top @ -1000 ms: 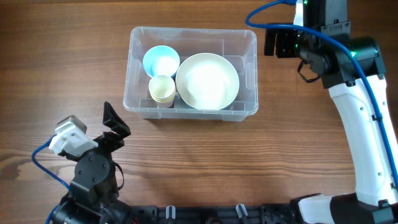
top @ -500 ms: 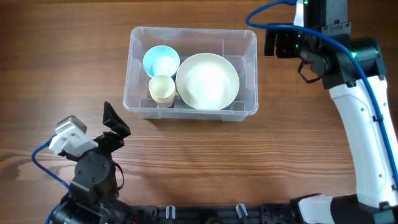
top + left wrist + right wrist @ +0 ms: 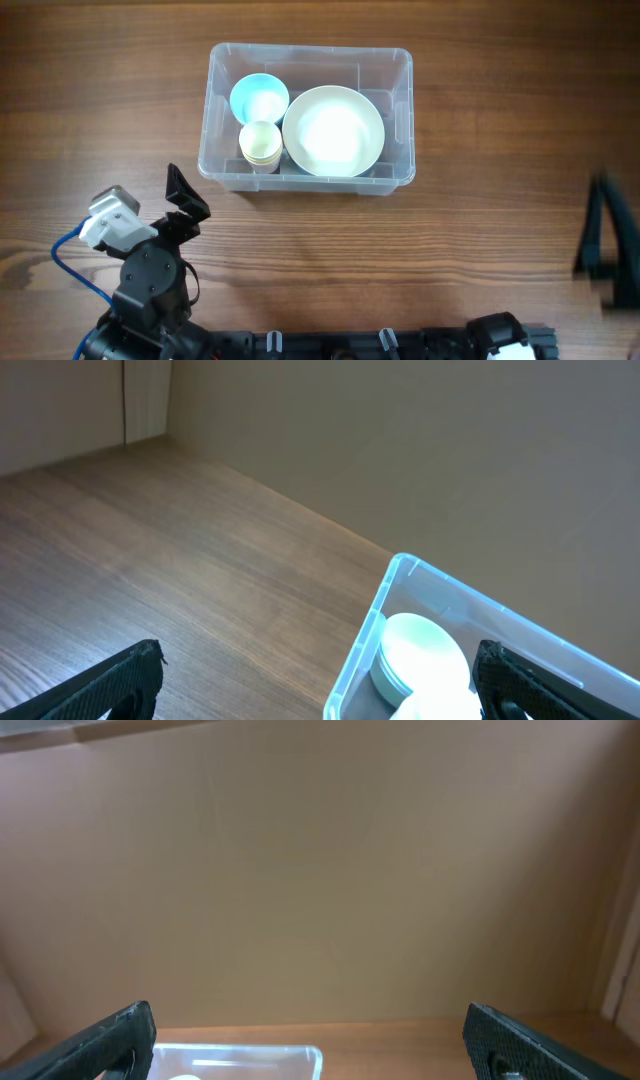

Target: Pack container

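Observation:
The container, a clear plastic bin, sits at the upper middle of the table. It holds a light blue bowl, a cream cup and a large pale bowl. My left gripper is open and empty, below and left of the bin; in the left wrist view its fingers frame the bin's corner and the blue bowl. My right gripper is a blurred dark shape at the right edge. In the right wrist view it is open and empty, with the bin far off.
A wooden table surrounds the bin. The left arm's base stands at the front left. A plain tan wall fills the right wrist view.
My right arm has swung from beside the bin's upper right corner down to the lower right edge of the table and is blurred. The left arm and the bin have not moved.

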Motion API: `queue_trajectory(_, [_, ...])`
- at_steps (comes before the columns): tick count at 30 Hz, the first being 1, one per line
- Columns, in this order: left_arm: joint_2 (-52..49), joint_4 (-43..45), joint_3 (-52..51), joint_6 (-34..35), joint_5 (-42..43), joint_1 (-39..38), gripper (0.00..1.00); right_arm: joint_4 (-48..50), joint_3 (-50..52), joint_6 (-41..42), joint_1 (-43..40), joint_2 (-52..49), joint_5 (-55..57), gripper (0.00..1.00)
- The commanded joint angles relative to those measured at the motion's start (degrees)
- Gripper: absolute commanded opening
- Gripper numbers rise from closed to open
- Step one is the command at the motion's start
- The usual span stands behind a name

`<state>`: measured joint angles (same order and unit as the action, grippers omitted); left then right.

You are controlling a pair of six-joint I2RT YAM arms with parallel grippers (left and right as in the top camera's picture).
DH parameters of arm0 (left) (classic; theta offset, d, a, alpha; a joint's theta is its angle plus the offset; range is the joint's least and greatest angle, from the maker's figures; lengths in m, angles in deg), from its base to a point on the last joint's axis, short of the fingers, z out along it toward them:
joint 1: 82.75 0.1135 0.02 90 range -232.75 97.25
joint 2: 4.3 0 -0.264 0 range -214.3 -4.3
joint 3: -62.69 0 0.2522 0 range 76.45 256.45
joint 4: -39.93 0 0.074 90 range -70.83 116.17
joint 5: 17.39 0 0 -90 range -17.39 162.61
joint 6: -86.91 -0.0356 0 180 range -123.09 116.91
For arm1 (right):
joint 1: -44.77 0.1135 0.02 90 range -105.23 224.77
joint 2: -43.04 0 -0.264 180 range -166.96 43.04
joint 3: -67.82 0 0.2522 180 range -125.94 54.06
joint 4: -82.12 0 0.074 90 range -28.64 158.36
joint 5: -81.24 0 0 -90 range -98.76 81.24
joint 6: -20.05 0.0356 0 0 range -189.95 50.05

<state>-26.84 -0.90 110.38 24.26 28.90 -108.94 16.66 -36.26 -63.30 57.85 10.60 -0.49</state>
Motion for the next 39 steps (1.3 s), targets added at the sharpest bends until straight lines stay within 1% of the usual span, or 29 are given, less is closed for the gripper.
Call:
queue_trajectory(1, [0.3, 0.0, 0.0, 0.5, -0.7, 0.3, 1.00, 2.6, 14.4, -2.7, 0.0, 12.9, 1.0, 1.00])
queue_trajectory(2, [0.3, 0.0, 0.0, 0.5, -0.8, 0.3, 1.00, 4.2, 18.3, -3.6, -0.3, 16.0, 0.9, 1.00])
queue_trajectory(3, [0.3, 0.0, 0.0, 0.5, -0.7, 0.3, 1.00, 8.9, 27.5, -4.1, -1.6, 21.9, 0.9, 1.00])
queue_trajectory(5, [0.3, 0.0, 0.0, 0.5, -0.7, 0.3, 1.00, 13.7, 35.9, -3.2, -3.6, 25.7, 0.7, 1.00])
queue_trajectory(8, [0.3, 0.0, 0.0, 0.5, -0.7, 0.3, 1.00, 23.9, 50.1, 3.5, -7.7, 29.9, -1.0, 1.00])
queue_trajectory(11, [0.3, 0.0, 0.0, 0.5, -0.7, 0.3, 1.00, 31.8, 60.7, 11.6, -11.0, 32.0, -3.1, 1.00])
queue_trajectory(13, [0.3, 0.0, 0.0, 0.5, -0.7, 0.3, 1.00, 34.7, 65.9, 14.8, -12.2, 32.2, -3.9, 1.00])
queue_trajectory(15, [0.3, 0.0, 0.0, 0.5, -0.7, 0.3, 1.00, 37.2, 70.7, 15.2, -12.4, 32.2, -4.9, 1.00])
queue_trajectory(16, [0.3, 0.0, 0.0, 0.5, -0.7, 0.3, 1.00, 38.7, 72.8, 14.0, -12.4, 32.2, -5.9, 1.00])
queue_trajectory(20, [0.3, 0.0, 0.0, 0.5, -0.8, 0.3, 1.00, 43.3, 78.5, 6.1, -12.4, 32.2, -10.4, 1.00])
queue_trajectory(24, [0.3, 0.0, 0.0, 0.5, -0.7, 0.3, 1.00, 44.2, 82.6, 1.0, -12.4, 32.2, -11.4, 1.00])
queue_trajectory(31, [0.3, 0.0, 0.0, 0.5, -0.7, 0.3, 1.00, 44.2, 84.8, -2.2, -12.4, 32.2, -11.4, 1.00])
queue_trajectory(39, [0.3, 0.0, 0.0, 0.5, -0.7, 0.3, 1.00, 44.7, 86.9, -2.9, -12.5, 32.2, -11.3, 1.00])
